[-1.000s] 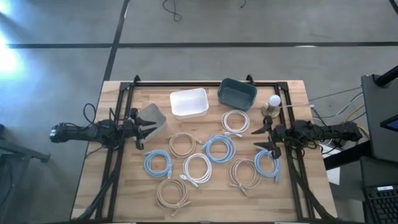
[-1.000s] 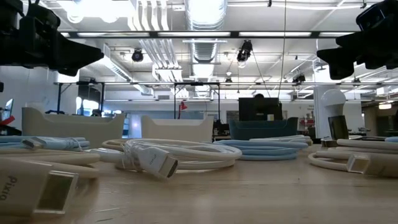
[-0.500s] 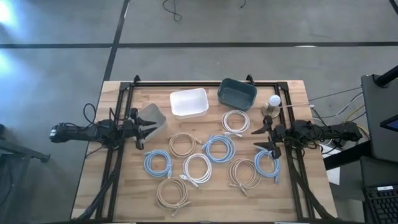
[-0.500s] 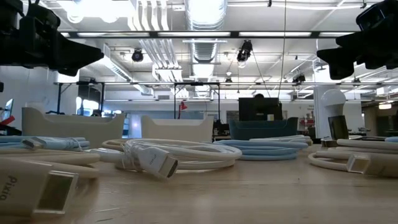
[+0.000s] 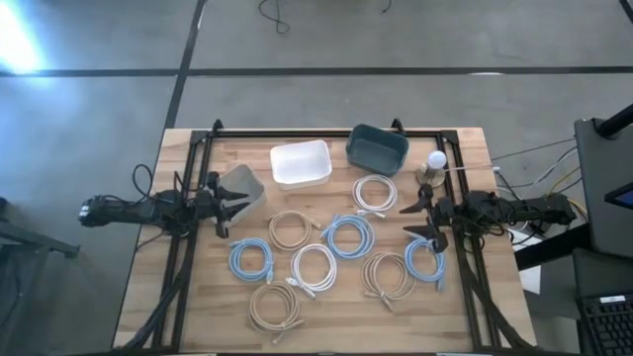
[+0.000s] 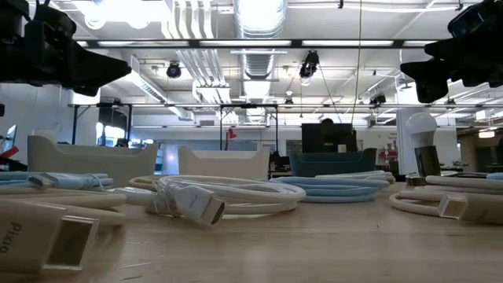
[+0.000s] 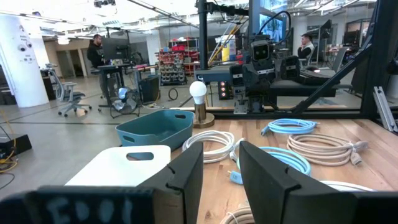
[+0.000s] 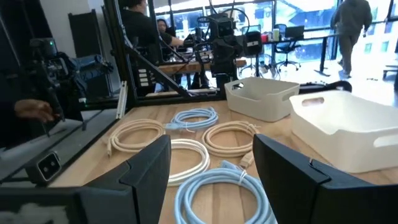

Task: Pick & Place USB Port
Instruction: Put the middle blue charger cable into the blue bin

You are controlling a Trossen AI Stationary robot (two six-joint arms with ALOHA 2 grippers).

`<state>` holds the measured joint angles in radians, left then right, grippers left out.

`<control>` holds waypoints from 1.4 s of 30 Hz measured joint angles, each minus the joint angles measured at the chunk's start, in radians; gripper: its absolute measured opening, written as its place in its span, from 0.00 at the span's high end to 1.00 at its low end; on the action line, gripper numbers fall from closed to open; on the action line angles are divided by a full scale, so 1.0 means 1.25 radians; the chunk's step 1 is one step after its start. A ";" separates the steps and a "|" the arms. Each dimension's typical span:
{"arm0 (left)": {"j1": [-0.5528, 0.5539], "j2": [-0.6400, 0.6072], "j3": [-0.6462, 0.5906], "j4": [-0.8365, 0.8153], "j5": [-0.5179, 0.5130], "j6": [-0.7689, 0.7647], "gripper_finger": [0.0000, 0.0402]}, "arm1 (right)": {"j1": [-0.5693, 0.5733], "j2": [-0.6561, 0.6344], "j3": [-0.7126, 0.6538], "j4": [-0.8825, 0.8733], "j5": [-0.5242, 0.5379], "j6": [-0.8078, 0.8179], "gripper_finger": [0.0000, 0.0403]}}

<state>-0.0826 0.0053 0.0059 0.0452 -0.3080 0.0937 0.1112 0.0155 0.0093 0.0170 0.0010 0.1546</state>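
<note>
Several coiled USB cables lie flat on the wooden table: white ones (image 5: 375, 194) (image 5: 314, 267), blue ones (image 5: 349, 235) (image 5: 250, 260) (image 5: 424, 262), beige ones (image 5: 290, 229) (image 5: 388, 275) (image 5: 273, 309). In the low view a white cable's plug (image 6: 200, 206) points toward the near edge. My left gripper (image 5: 226, 206) (image 7: 221, 174) hovers open at the table's left side, beside the grey bin (image 5: 245, 188). My right gripper (image 5: 420, 220) (image 8: 214, 168) hovers open at the right side, above the blue cable there. Neither touches anything.
A white bin (image 5: 302, 163) and a teal bin (image 5: 377, 148) stand along the far edge, right of the grey bin. A light bulb on a stand (image 5: 434, 165) sits far right. A black frame (image 5: 297, 130) borders the table. People stand in the room beyond.
</note>
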 joint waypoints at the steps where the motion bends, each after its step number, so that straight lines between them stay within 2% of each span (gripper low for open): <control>1: 0.000 0.000 0.000 0.000 0.000 0.000 0.70 | 0.000 0.000 0.000 0.000 0.000 0.001 0.44; 10: 0.000 0.000 0.000 0.005 0.000 0.000 0.70 | 0.000 0.000 0.000 0.038 0.000 -0.108 0.44; 16: 0.000 0.000 0.000 0.016 -0.006 -0.007 0.70 | 0.000 0.000 0.000 0.043 0.000 -0.043 0.44; 21: 0.000 0.000 0.000 0.032 -0.006 0.003 0.70 | -0.001 0.000 0.000 0.111 0.002 -0.023 0.44; 29: 0.000 0.001 0.000 0.041 -0.003 0.004 0.70 | -0.001 0.000 0.000 0.180 0.002 -0.066 0.44; 36: 0.000 0.001 0.000 0.070 0.000 0.000 0.70 | 0.000 0.017 0.000 0.185 0.084 -0.043 0.44; 39: 0.000 0.001 0.000 0.120 0.000 0.000 0.70 | 0.000 0.038 0.000 0.216 0.126 -0.046 0.44; 42: 0.000 0.006 0.000 0.184 0.000 0.000 0.70 | -0.001 0.071 0.000 0.276 0.127 -0.051 0.44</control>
<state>-0.0826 0.0123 0.0059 0.2750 -0.3074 0.0933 0.1104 0.1049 0.0097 0.3622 0.1600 0.0902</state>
